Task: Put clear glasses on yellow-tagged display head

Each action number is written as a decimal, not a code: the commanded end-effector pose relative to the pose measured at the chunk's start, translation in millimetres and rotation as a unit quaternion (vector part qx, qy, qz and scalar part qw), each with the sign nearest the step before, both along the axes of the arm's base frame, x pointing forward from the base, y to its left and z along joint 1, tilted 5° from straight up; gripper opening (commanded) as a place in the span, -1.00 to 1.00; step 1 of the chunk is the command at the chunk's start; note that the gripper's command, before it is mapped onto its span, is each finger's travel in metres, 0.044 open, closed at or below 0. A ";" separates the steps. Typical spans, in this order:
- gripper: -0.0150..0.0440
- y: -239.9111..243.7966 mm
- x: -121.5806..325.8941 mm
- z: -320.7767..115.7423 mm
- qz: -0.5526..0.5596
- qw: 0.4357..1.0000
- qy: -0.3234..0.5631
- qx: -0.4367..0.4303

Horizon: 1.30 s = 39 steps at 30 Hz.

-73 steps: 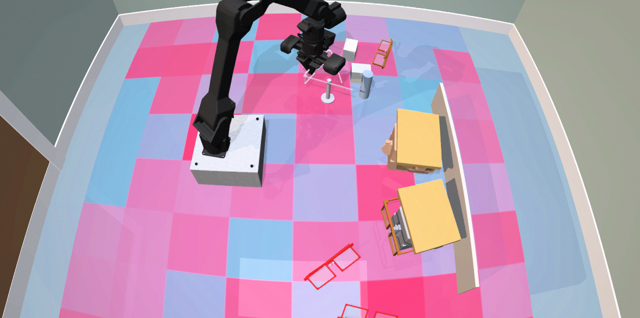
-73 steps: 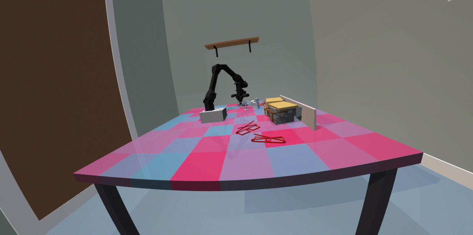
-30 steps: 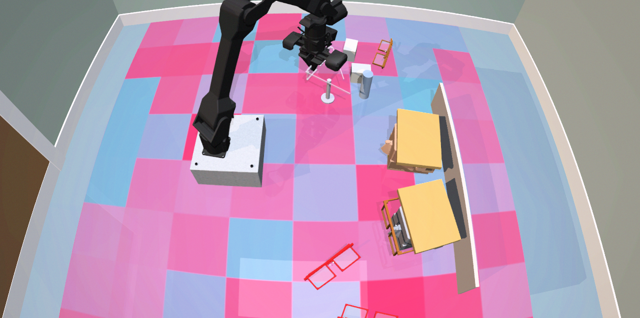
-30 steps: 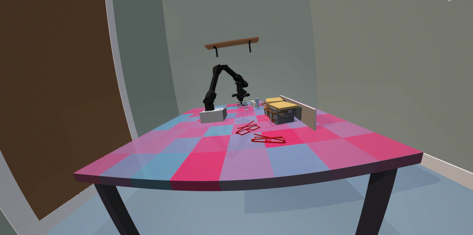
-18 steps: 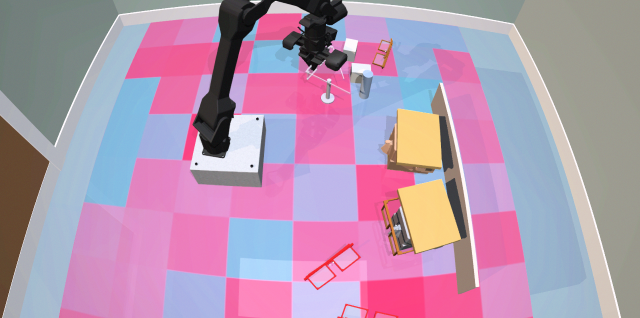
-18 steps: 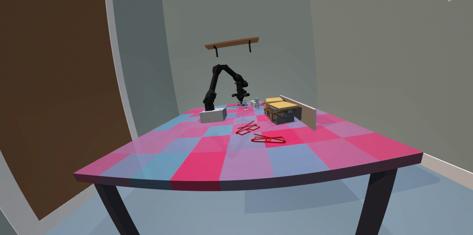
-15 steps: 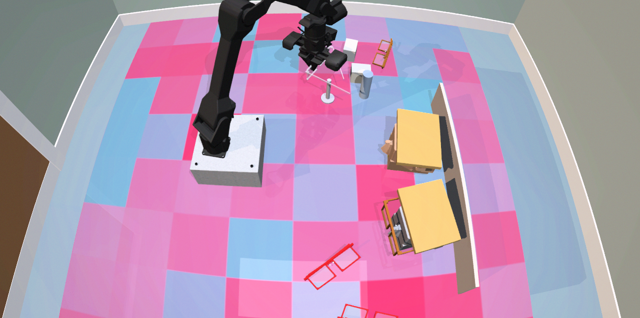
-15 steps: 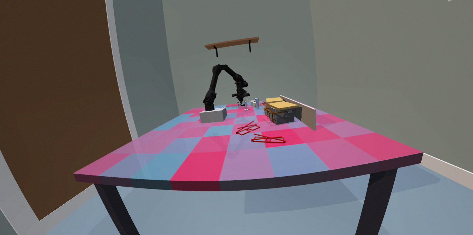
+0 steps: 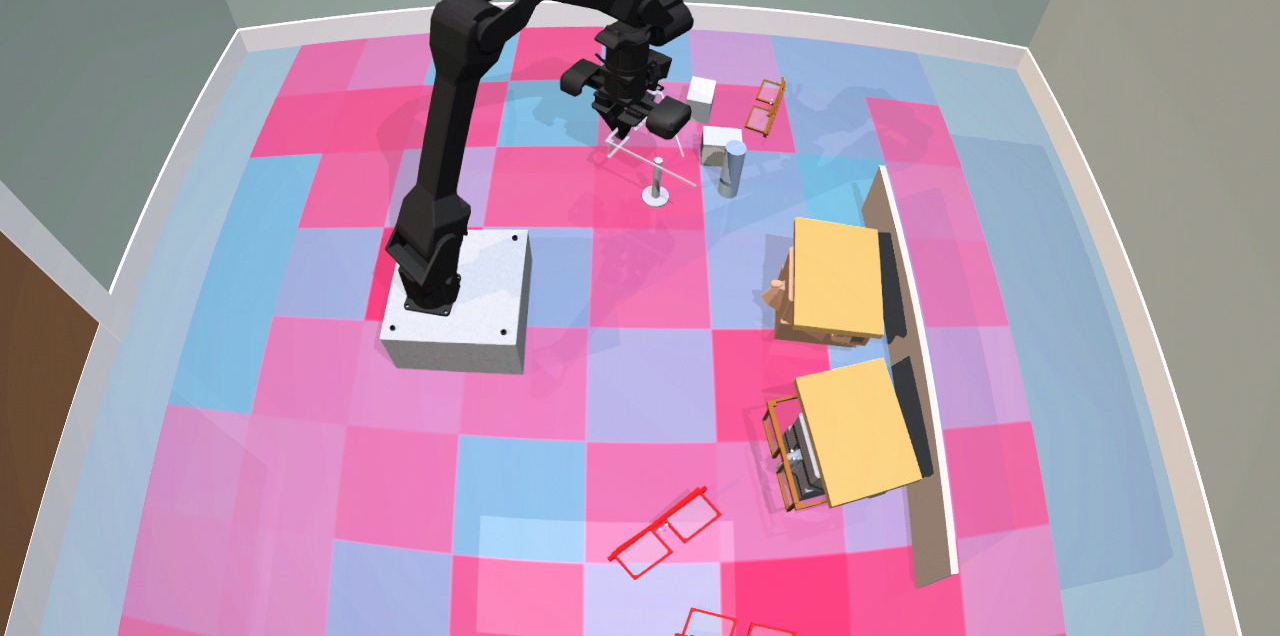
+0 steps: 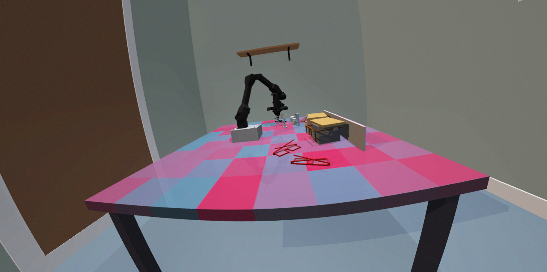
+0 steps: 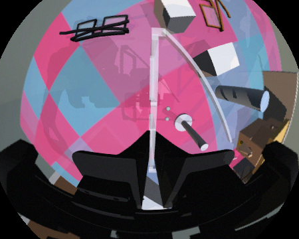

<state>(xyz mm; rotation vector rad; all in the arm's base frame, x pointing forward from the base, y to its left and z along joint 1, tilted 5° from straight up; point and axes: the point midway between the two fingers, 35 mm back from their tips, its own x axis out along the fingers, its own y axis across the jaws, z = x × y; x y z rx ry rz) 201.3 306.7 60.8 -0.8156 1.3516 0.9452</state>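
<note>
From my station, the black parallel-jaw gripper (image 9: 619,130) (image 10: 277,115) (image 11: 151,134) is pinching the clear-framed glasses (image 9: 650,161) (image 11: 153,76); the wrist view shows the front frame edge-on between the fingertips, one temple arcing out to the side. From the top I make out the pale temples but the arm covers much of the frame.

Near the glasses: a small round-based metal post (image 9: 656,196) (image 10: 284,126) (image 11: 183,122), two white blocks and a blue-grey cylinder (image 9: 732,169) (image 10: 296,119) (image 11: 242,97). Black folded glasses (image 11: 101,28) show clearly only at the wrist.

Farther out, two display heads under yellow-tan top boards stand by an upright panel (image 9: 917,381) (image 10: 346,128). The tan head (image 9: 781,296) (image 11: 256,141) bears a small yellow mark, seen at the wrist alone; the grey head (image 9: 802,453) (image 10: 325,135) wears brown glasses (image 9: 778,453) (image 10: 311,132). The clear pair is well apart from both. The exterior view adds a wall shelf (image 10: 267,50).
</note>
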 end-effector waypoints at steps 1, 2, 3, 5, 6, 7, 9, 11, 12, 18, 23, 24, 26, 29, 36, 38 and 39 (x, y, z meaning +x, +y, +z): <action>-0.49 -1.6 2.3 33.7 0.002 1.000 -0.010 0.011; -0.49 -2.9 1.8 39.2 0.002 1.000 -0.010 0.011; -0.49 -3.8 1.5 42.6 0.002 1.000 -0.010 0.011; -0.49 -4.1 1.4 43.7 0.002 1.000 -0.010 0.011; -0.49 -4.1 1.4 43.7 0.002 1.000 -0.010 0.011; -0.49 -4.1 1.4 43.7 0.002 1.000 -0.010 0.011; -0.49 -4.2 1.5 43.7 -0.004 1.000 -0.010 0.011; -0.49 -4.5 1.8 43.7 -0.019 1.000 -0.009 0.011; -0.49 -4.7 2.1 43.7 -0.030 0.999 -0.007 0.011; -0.49 -6.7 4.8 43.5 -0.132 0.991 0.002 0.010; -0.49 -8.5 7.1 43.3 -0.221 0.975 0.011 0.009; -0.49 -8.9 7.6 43.2 -0.238 0.971 0.012 0.009; -0.49 -9.6 8.5 43.2 -0.273 0.962 0.016 0.009; -0.49 -10.7 9.9 43.1 -0.325 0.946 0.021 0.008; -0.49 -13.3 13.1 42.8 -0.441 0.897 0.032 0.007; -0.49 -13.5 13.6 41.8 -0.458 0.888 0.033 0.006; -0.49 -13.2 13.8 40.0 -0.459 0.888 0.034 0.006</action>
